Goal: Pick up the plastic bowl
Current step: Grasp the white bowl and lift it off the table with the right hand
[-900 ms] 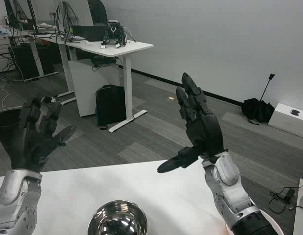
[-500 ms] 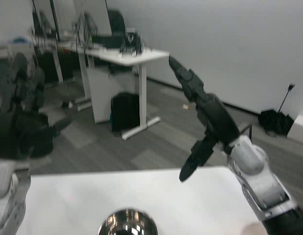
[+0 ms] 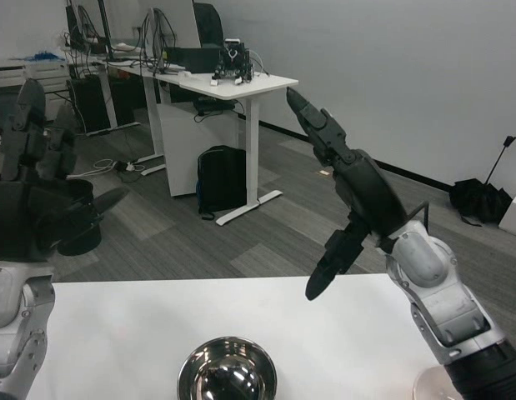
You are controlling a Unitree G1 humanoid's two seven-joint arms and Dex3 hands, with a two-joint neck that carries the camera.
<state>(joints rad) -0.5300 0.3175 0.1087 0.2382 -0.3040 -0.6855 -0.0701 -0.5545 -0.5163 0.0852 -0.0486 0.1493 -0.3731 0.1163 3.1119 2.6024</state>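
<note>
- Hands: two, both raised above the counter (image 3: 116, 325), neither touching anything.
- Left hand (image 3: 32, 200) at picture left, fingers up and spread apart, holding nothing.
- Right hand (image 3: 351, 192) at picture right, fingers stretched straight toward upper left, thumb hanging down toward the counter, holding nothing.
- Bowls: one shiny metal bowl (image 3: 227, 371) at near edge of counter, roughly centred, cut by bottom edge of frame.
- One pale pinkish round rim (image 3: 430, 385) at bottom right corner, under the right forearm; mostly out of frame, cannot tell if it is the plastic bowl.
- That rim sits well below and right of the right hand, well apart from the left hand.
- Metal bowl lies between the two forearms, below both hands, not touched.
- Background: one white desk (image 3: 241, 83) with small black device on top, one black backpack (image 3: 222, 179) on floor beside its leg, more desks with chairs behind, dark bag (image 3: 478, 200) by far wall.
- Writing: none readable.
</note>
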